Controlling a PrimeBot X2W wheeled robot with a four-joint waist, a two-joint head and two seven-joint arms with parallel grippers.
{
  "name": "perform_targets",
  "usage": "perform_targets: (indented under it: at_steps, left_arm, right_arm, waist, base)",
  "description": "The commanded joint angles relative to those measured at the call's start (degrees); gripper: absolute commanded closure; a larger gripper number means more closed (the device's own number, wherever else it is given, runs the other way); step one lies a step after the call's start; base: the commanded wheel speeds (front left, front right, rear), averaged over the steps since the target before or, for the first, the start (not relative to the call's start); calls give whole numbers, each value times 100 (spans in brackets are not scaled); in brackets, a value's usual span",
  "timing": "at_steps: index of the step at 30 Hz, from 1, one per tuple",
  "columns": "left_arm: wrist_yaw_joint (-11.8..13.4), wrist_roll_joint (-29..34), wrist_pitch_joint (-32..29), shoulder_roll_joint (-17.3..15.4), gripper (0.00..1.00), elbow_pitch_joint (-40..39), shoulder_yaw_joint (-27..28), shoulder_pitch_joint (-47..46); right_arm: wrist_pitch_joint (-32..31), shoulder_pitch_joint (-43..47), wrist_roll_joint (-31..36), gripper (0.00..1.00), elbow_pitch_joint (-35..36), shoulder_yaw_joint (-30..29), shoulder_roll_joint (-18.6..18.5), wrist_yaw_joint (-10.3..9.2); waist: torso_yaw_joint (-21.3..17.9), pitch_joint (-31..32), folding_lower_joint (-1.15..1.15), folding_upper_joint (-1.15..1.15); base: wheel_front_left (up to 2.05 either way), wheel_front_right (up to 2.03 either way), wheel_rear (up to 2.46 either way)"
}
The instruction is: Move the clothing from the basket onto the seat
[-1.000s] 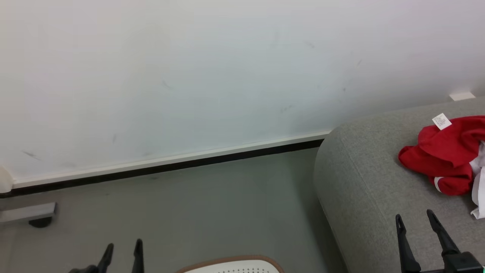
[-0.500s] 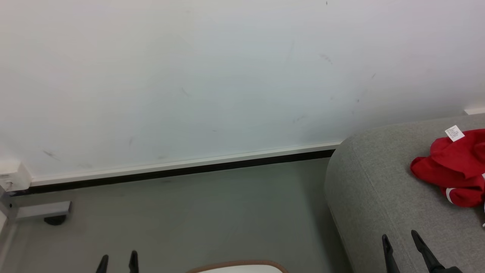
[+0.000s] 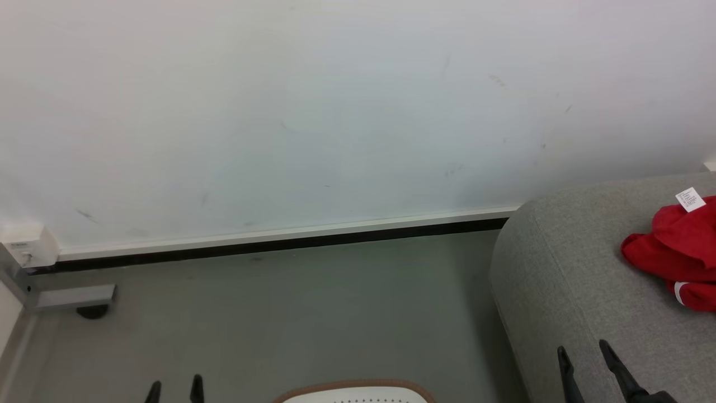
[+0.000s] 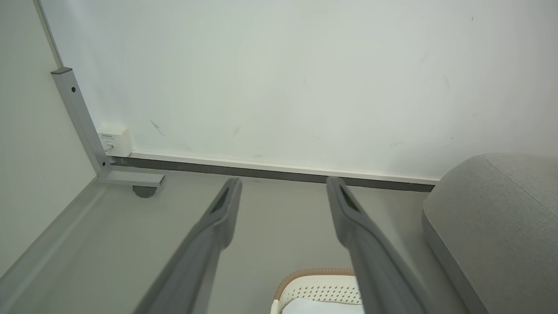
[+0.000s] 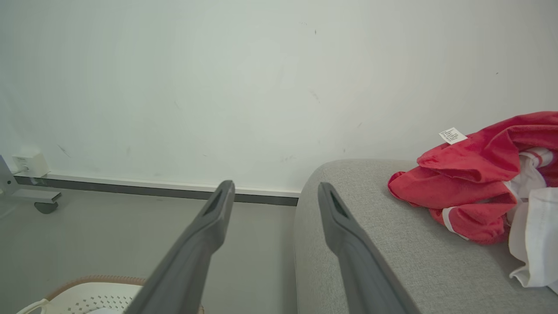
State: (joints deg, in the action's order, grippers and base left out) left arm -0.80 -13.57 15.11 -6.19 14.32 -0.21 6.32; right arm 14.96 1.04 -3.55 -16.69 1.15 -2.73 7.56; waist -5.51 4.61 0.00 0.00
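Both grippers empty, some clothing already on the seat

A soft red garment with white trim and a plain white garment lay heaped near the rounded end of the large light grey upholstered seat, so I judged them delivered. The left gripper and the right gripper hung with jaws parted, holding nothing, likely free for another reach. The rounded white perforated basket with a tan rim stood on the floor beside that end, something pale inside
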Motion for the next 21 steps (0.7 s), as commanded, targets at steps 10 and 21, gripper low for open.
perform_targets:
  at_steps: [10, 21]
  left_arm:
    - [-77, -601, -237, 91, 100, 226, 96, -112]
    - [-133, -1713, -504, 125, 100, 121, 156, -275]
  right_arm:
    - [-221, 9, -683, 100, -168, -83, 26, -1]
    - [-498, -112, -1926, 100, -86, -175, 16, -2]
  waist:
    - [32, -20, 0, 0]
    - [80, -59, 0, 0]
  base:
    - [0, 0, 0]
    - [0, 0, 0]
